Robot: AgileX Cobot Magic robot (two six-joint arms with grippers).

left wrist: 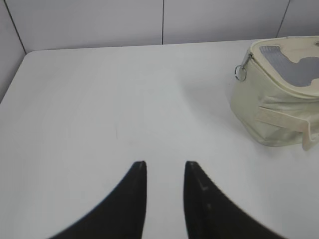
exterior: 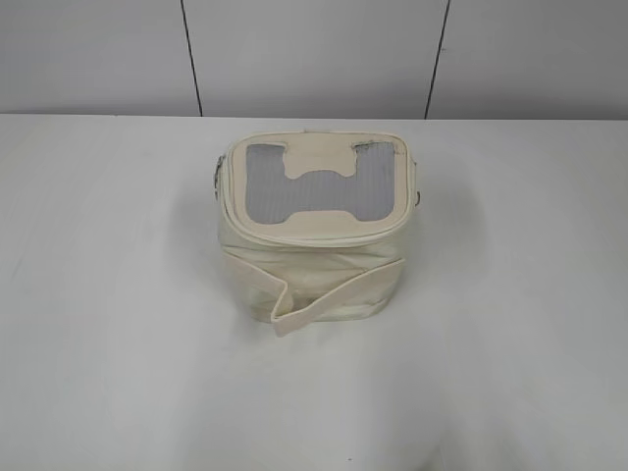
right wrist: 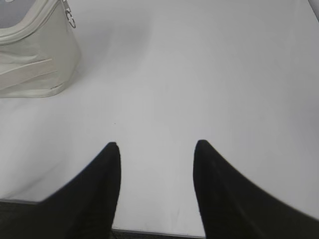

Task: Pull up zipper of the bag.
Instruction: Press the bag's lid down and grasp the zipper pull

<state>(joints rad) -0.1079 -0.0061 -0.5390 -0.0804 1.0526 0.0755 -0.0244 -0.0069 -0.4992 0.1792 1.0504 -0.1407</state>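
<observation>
Only the fingers of the two grippers show — no arm appears in the exterior view. The left gripper (left wrist: 165, 163) has two black fingers (left wrist: 130, 199), matte and smooth, each one wide at the base and curving to a narrow, slightly blunt tip like a horn. On the inner side of its right finger a faint ridge and a small notch are visible. The right gripper (right wrist: 156, 144) has the same two black curved fingers (right wrist: 92, 194) — plain, with rounded tips. No cables, screws or markings can be seen.
</observation>
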